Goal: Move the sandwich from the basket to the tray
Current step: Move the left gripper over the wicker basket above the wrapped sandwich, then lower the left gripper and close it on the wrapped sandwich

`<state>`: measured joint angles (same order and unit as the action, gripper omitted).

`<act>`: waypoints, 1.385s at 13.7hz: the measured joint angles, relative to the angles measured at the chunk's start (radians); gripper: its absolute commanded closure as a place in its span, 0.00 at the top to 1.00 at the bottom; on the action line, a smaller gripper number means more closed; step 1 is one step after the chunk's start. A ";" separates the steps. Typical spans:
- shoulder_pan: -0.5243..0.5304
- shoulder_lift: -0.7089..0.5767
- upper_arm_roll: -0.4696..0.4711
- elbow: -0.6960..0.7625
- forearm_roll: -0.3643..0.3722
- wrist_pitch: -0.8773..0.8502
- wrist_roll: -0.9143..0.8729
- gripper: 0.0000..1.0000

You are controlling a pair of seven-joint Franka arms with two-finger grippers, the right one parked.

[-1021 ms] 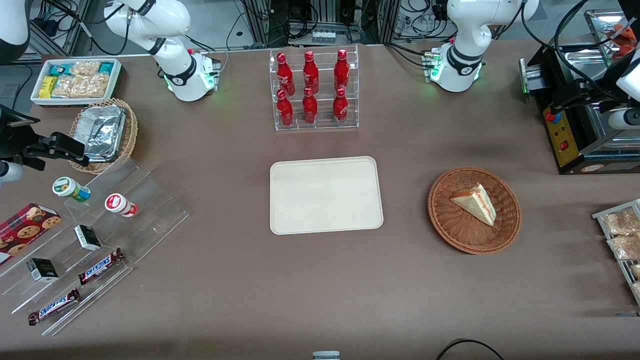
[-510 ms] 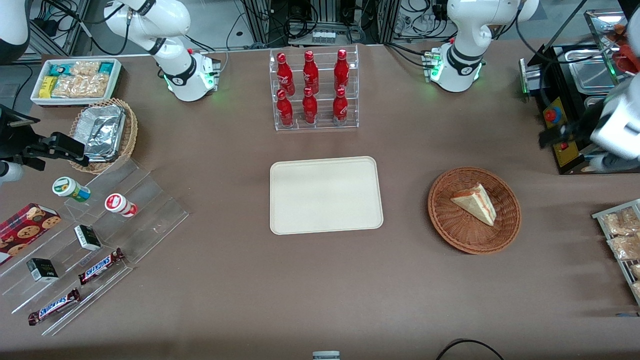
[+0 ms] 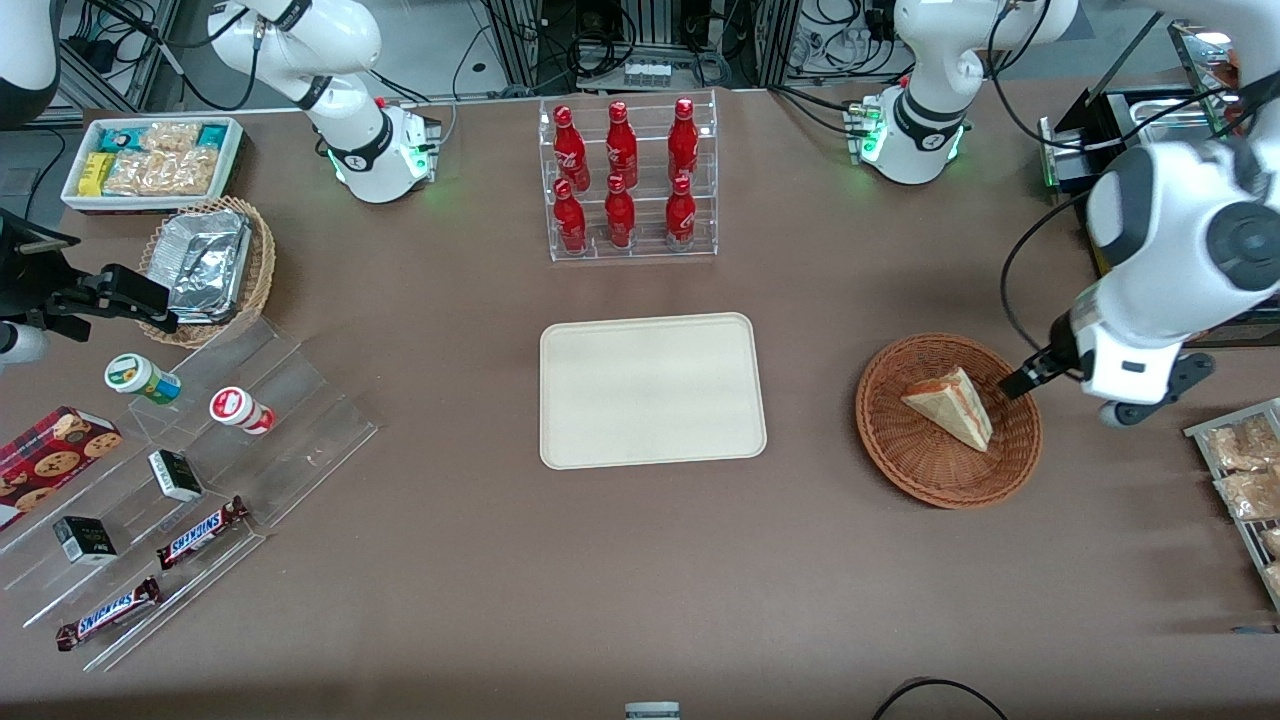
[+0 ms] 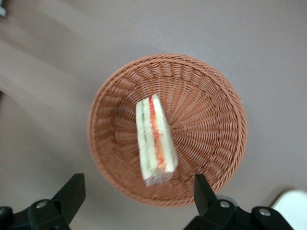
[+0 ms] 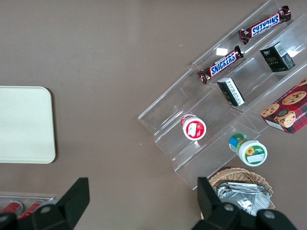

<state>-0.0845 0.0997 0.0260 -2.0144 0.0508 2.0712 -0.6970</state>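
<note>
The sandwich [image 3: 950, 405] [image 4: 154, 141], a pale bread wedge with red and green filling at its edge, lies in the reddish-brown wicker basket [image 3: 930, 470] [image 4: 211, 120]. My left gripper [image 3: 1028, 378] [image 4: 136, 189] hovers above the basket's rim on the working arm's side. It is open, its black fingers [image 4: 72, 191] spread wide with nothing between them. The cream tray [image 3: 650, 390] [image 5: 24, 124] lies bare at the table's middle, beside the basket toward the parked arm's end.
A clear rack of red bottles [image 3: 630, 180] stands farther from the front camera than the tray. A black machine [image 3: 1125, 285] and a wire rack of snack packets [image 3: 1240, 480] sit at the working arm's end. A foil-lined basket [image 3: 205, 265] and an acrylic snack stand [image 3: 190, 470] are at the parked arm's end.
My left arm has swung in from the working arm's end of the table, nearer the front camera, to the basket's rim. The sandwich, basket and tray have not moved.
</note>
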 measured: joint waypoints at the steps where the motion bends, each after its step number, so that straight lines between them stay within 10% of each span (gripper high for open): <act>1: -0.009 0.007 0.000 -0.041 0.000 0.065 -0.044 1.00; 13: -0.032 0.059 0.000 -0.355 0.000 0.504 -0.160 0.97; 15: -0.032 0.080 0.000 -0.359 0.000 0.539 -0.174 0.20; 16: -0.032 0.087 0.000 -0.359 0.000 0.549 -0.187 0.00; 19: -0.032 0.093 0.002 -0.349 0.000 0.559 -0.202 0.00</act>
<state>-0.1161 0.1926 0.0277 -2.3632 0.0509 2.6304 -0.8992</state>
